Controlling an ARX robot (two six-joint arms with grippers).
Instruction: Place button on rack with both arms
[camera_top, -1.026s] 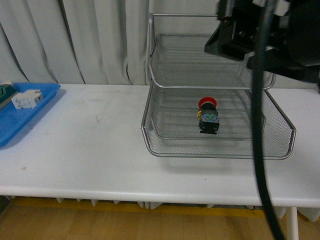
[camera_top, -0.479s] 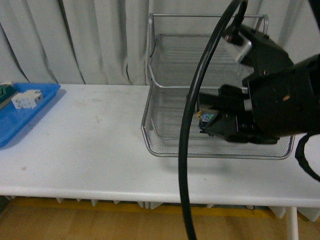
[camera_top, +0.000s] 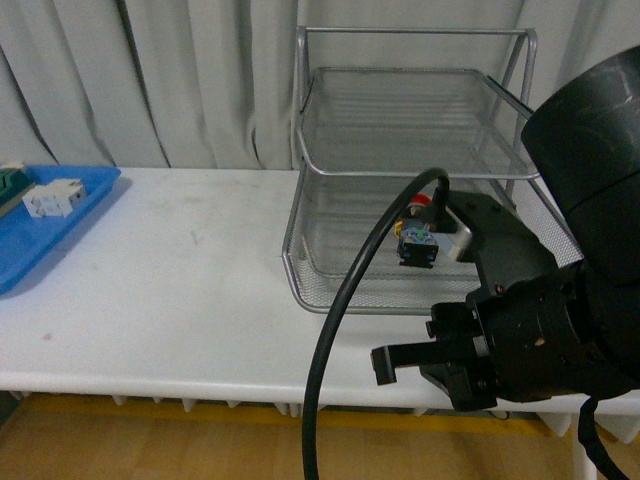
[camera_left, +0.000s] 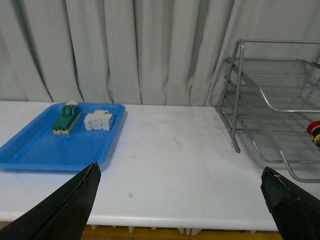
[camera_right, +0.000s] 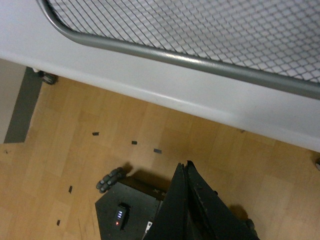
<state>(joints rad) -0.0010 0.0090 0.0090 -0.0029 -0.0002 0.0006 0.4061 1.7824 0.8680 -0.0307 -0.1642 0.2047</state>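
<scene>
The button (camera_top: 416, 245), red cap on a black body, stands in the bottom tier of the silver wire rack (camera_top: 410, 172); it also shows at the edge of the left wrist view as the button (camera_left: 314, 131) inside the rack (camera_left: 239, 95). My right arm (camera_top: 560, 330) fills the near right, low near the table edge and partly covering the rack. In the right wrist view my right gripper (camera_right: 185, 168) is shut and empty, over the wooden floor below the rack's front rim (camera_right: 200, 61). My left gripper (camera_left: 180, 168) is open, empty, over the table's near edge, far from the rack.
A blue tray (camera_top: 50, 235) at the table's left holds a white block (camera_top: 52, 198); in the left wrist view the tray (camera_left: 45, 147) holds a green-and-cream block (camera_left: 66, 118) and a white block (camera_left: 98, 120). A thick black cable (camera_top: 340, 300) loops in front of the rack. Grey curtains hang behind.
My right arm has swung down from above the rack to low in front of the rack. The button stays where it was in the bottom tier.
</scene>
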